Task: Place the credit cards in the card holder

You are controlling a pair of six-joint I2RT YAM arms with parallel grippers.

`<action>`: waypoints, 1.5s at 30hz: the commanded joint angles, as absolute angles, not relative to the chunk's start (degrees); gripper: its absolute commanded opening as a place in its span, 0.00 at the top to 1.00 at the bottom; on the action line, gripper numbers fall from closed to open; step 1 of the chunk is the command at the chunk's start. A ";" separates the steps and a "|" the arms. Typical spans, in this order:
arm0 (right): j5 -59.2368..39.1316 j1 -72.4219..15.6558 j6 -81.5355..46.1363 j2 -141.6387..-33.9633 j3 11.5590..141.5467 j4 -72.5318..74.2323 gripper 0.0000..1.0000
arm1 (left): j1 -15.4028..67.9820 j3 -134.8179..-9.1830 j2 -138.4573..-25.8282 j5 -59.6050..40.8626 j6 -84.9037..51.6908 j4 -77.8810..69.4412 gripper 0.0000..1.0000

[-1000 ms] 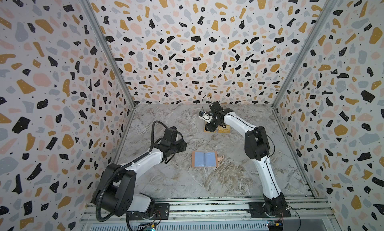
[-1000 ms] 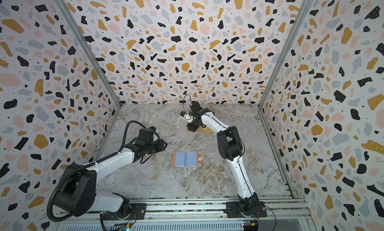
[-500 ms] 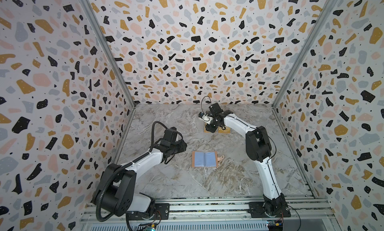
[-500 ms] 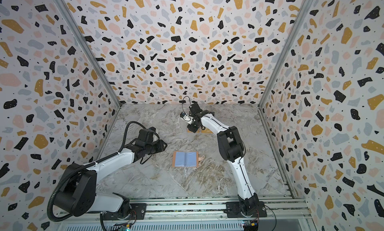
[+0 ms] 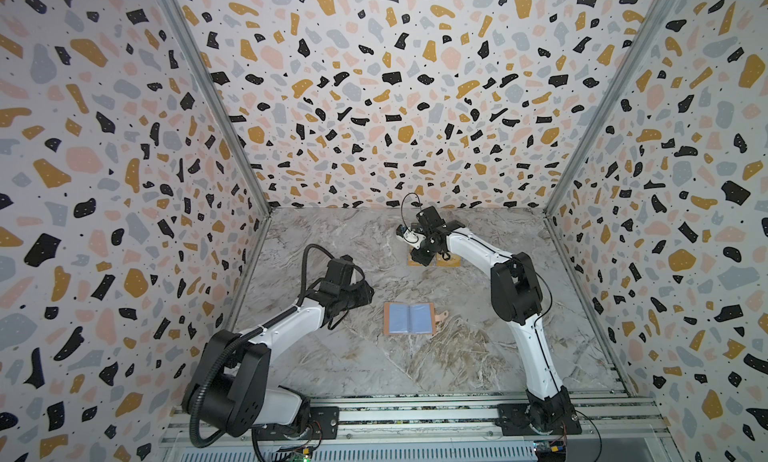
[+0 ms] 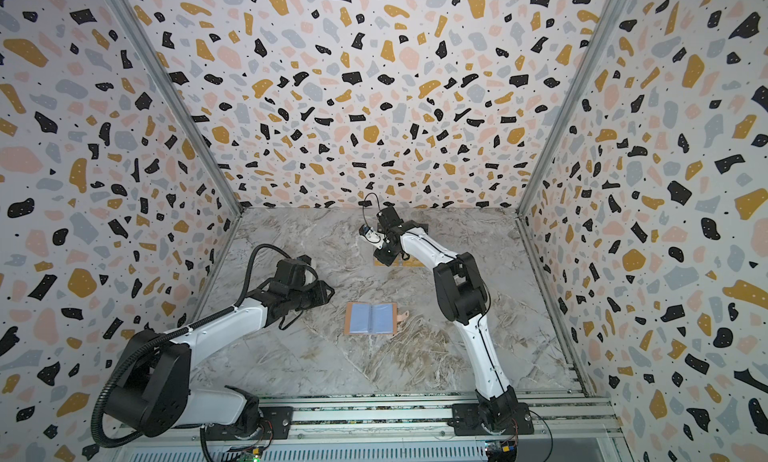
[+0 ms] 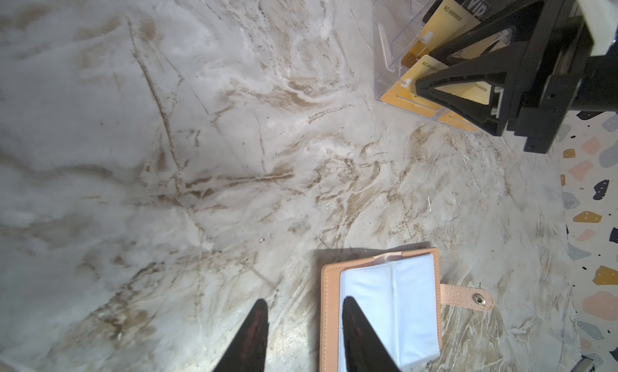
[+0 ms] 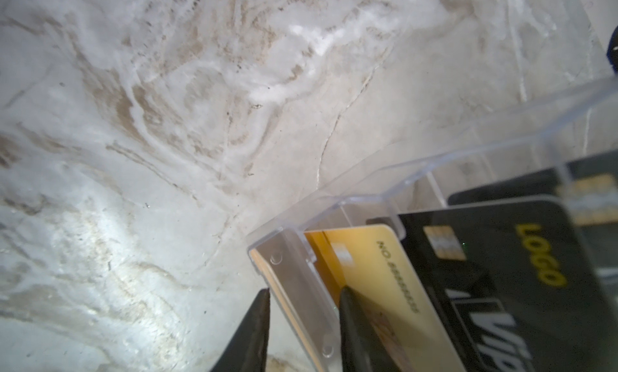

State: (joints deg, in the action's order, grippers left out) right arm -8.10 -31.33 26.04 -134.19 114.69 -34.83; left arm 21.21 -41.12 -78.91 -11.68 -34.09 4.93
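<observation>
Step 1: grab a card. The right end effector (image 8: 302, 295), jaws narrow, is at the far clear stand (image 8: 291, 270) of credit cards (image 8: 384, 270); I cannot tell if it grips. The left end effector (image 7: 301, 306) hangs part open, empty, by the open card holder (image 5: 409, 318), mid tabletop (image 5: 332, 364). Next: pinch just 1.

- Grey-and-tan marble-patterned tabletop (image 5: 357, 248): flat, veined.
- White terrazzo-print wall panels (image 5: 374, 86): black, ochre, pink and grey flecks; enclose three sides.
- Clear acrylic tiered stand (image 7: 388, 69): far middle of tabletop.
- Slotted aluminium rail (image 5: 415, 414): along near edge.
</observation>
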 commanded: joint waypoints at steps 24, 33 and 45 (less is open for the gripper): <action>-5.08 -32.60 29.22 -128.38 110.48 -35.70 0.62 | 20.93 -39.16 -75.04 -12.39 -34.72 5.45 0.60; -5.58 -32.43 30.13 -127.90 108.72 -35.02 0.64 | 20.95 -38.98 -74.92 -12.29 -34.63 5.63 0.60; -4.93 -32.52 32.12 -126.10 104.83 -32.43 0.69 | 20.92 -38.67 -75.50 -12.34 -34.63 5.63 0.60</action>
State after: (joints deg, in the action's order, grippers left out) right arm -5.23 -32.32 31.57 -128.73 104.99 -30.94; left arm 21.21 -38.96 -75.81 -11.75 -34.41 5.96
